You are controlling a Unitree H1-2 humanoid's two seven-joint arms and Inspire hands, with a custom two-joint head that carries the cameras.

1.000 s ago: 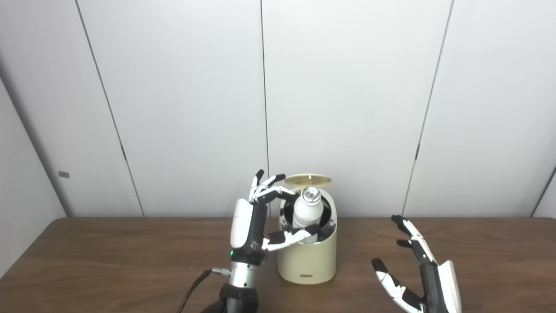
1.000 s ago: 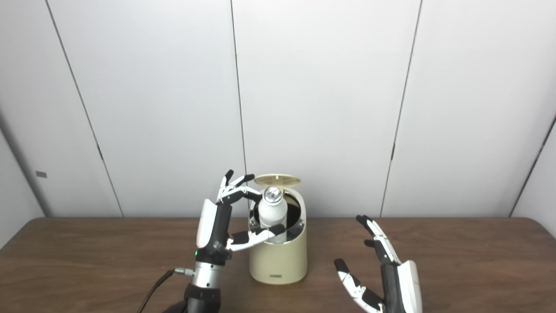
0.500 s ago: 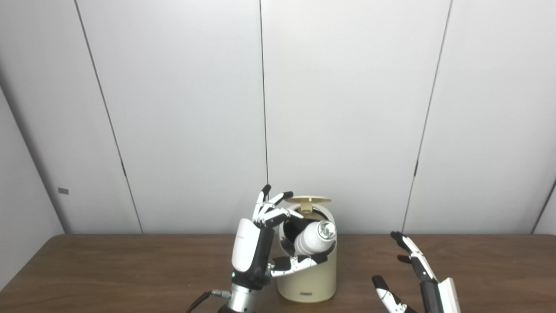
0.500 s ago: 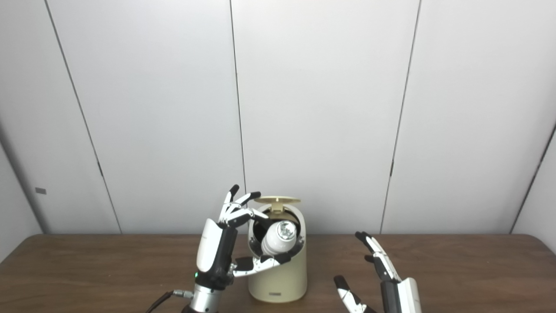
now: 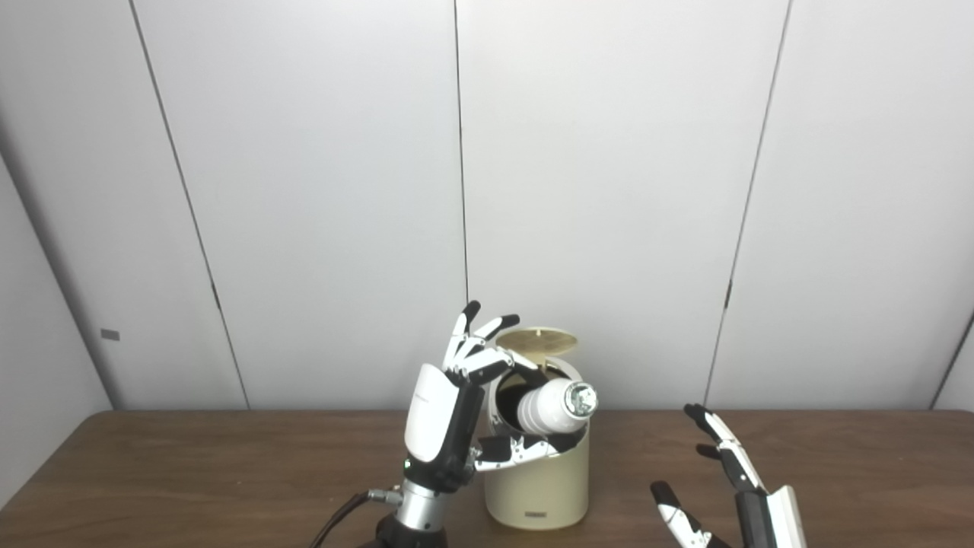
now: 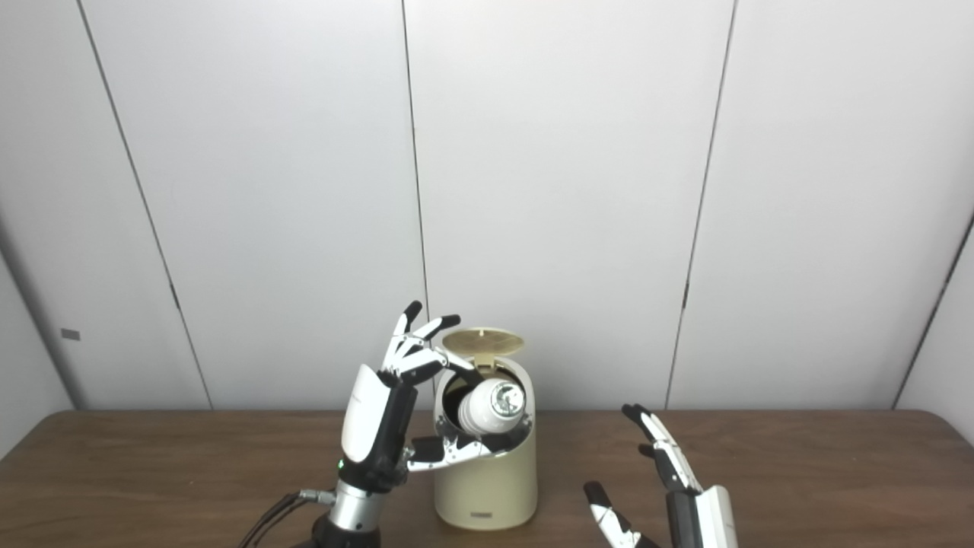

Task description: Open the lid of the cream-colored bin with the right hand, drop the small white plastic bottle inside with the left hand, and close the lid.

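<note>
The cream-colored bin point(image 5: 536, 487) stands on the table's middle with its round lid point(image 5: 542, 340) flipped up at the back. The small white bottle point(image 5: 552, 407) lies tilted across the bin's mouth, silver cap pointing right and toward me, its base down inside. My left hand point(image 5: 456, 411) stands upright just left of the bin, fingers reaching down onto the bottle and the thumb lying along the rim under it; it looks closed on the bottle. My right hand point(image 5: 730, 495) waits open, low at the right, apart from the bin. In the right eye view the bottle point(image 6: 487, 403) shows the same.
A brown wooden table point(image 5: 190, 472) runs the width of the view, backed by white wall panels. A black cable point(image 5: 342, 517) trails from the left wrist at the bottom edge.
The camera tilted up, so the scene sits lower. The bottle went from upright to tipped in my left hand, in the bin's mouth, and the left fingers rose.
</note>
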